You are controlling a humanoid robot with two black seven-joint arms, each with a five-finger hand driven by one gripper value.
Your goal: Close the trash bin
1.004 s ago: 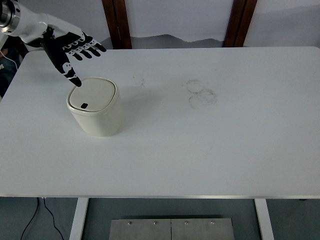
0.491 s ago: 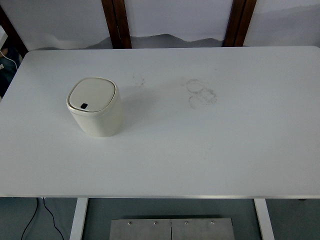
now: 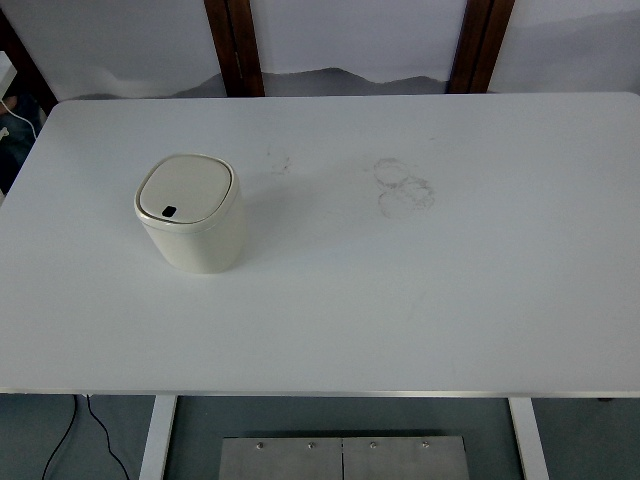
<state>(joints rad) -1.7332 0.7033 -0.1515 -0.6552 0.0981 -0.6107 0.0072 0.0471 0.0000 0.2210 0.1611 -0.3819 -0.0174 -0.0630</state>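
Note:
A small cream trash bin stands upright on the left part of the white table. Its lid lies flat and shut on top, with a small dark button near its front edge. Neither of my arms or hands shows in the head view.
Faint grey ring marks stain the table behind its middle. Two dark wooden posts rise behind the far edge. A metal plate and a cable lie on the floor under the near edge.
My left hand, which hovered with spread fingers over the bin's far left rim, has pulled away to the upper left and left the view. The bin stays put, lid shut.

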